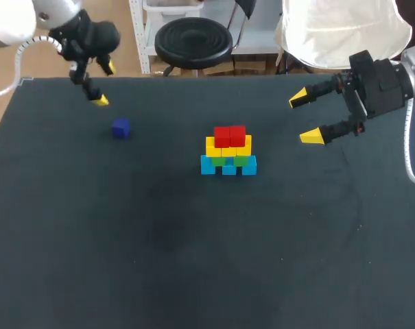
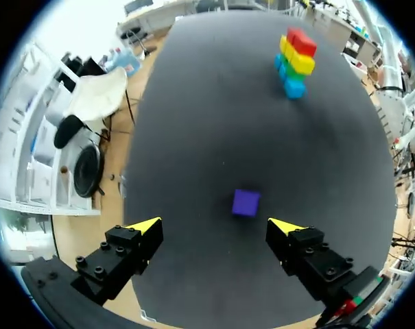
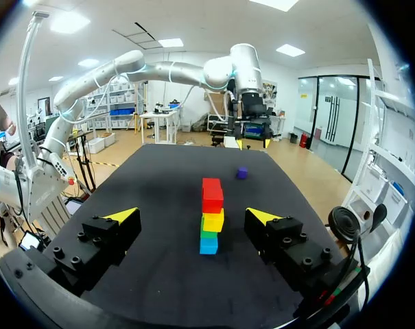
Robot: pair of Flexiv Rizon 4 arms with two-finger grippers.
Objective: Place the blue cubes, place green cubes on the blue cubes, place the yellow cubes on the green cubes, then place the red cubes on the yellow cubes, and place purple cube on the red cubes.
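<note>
— Dark desk (image 1: 193, 274) is showing what?
— I'm seeing the purple cube (image 1: 121, 128) upper left, lying just ahead of my left hand (image 1: 104, 83), spread and empty; my right hand (image 1: 304, 118), also released, is hovering beyond the stack (image 1: 228, 152).

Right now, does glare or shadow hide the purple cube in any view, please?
Head view: no glare, the purple cube stands out on the dark table. Left wrist view: evenly lit, unshadowed. Right wrist view: far off, yet unobscured.
</note>
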